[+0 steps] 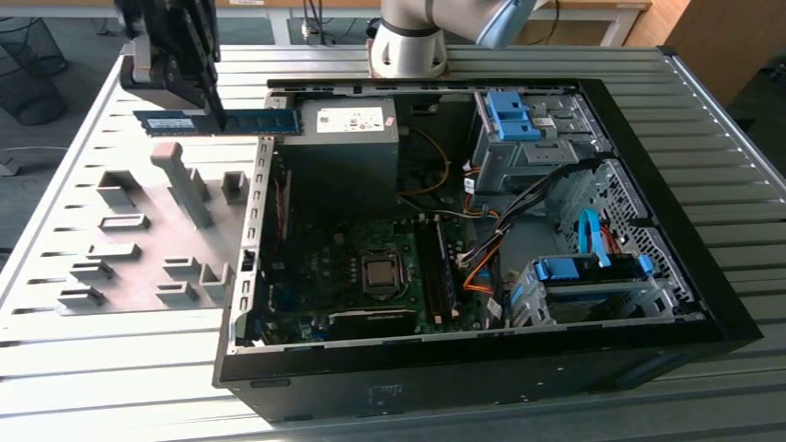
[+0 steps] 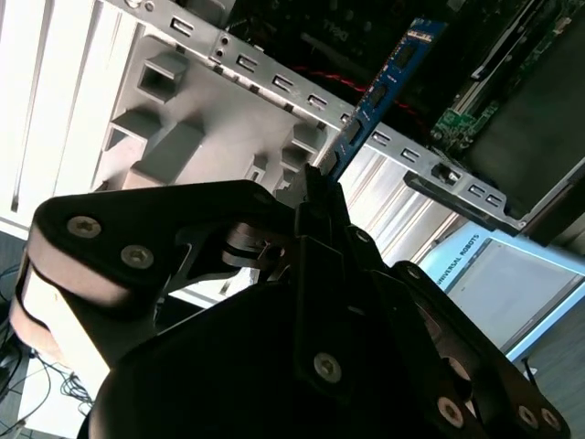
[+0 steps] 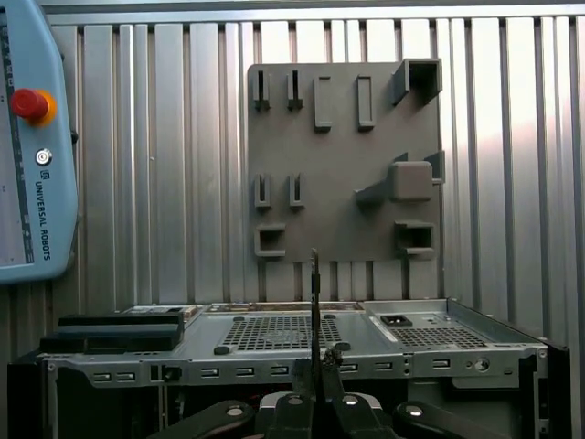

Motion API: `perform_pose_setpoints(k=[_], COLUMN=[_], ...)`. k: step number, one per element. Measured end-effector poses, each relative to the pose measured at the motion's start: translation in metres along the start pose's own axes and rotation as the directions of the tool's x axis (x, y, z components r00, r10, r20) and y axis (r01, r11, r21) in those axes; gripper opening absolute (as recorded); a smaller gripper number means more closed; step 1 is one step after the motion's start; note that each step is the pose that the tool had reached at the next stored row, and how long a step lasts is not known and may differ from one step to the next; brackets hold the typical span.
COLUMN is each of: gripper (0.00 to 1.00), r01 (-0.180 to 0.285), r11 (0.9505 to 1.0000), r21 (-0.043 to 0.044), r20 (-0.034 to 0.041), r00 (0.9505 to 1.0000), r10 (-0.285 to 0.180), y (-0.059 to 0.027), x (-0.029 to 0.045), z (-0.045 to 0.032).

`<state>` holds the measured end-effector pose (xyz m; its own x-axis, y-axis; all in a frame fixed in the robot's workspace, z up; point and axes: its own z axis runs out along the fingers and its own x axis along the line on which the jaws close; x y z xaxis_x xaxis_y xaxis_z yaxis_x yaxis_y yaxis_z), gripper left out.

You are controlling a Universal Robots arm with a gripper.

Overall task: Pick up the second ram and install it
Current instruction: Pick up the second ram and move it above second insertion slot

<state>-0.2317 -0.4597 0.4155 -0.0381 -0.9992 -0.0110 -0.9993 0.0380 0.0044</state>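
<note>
The second ram is a long blue stick with a white label. It hangs level in the air over the case's rim, above the far end of the grey holder plate on the exterior view's left. My gripper is shut on it near its middle, coming down from above. In the second wrist view the ram sticks out past the black fingers toward the case. In the first wrist view the ram is edge-on, rising from the gripper.
The open computer case lies on the slatted table. Inside are the motherboard with its long memory slots, a power supply and blue drive latches. The arm's base stands behind. A teach pendant lies on the table.
</note>
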Motion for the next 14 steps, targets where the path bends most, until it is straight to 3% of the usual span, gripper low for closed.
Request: perform_pose_setpoints(k=[5, 14], gripper=[0.14, 0.14], r01=[0.0, 0.0], r11=[1.0, 1.0], r21=[0.0, -0.0001], r20=[0.0, -0.0001], r00=[1.0, 1.0], r10=[0.0, 0.0], y=[-0.0178, -0.0572], x=[-0.0007, -0.0022], z=[0.0, 0.0002])
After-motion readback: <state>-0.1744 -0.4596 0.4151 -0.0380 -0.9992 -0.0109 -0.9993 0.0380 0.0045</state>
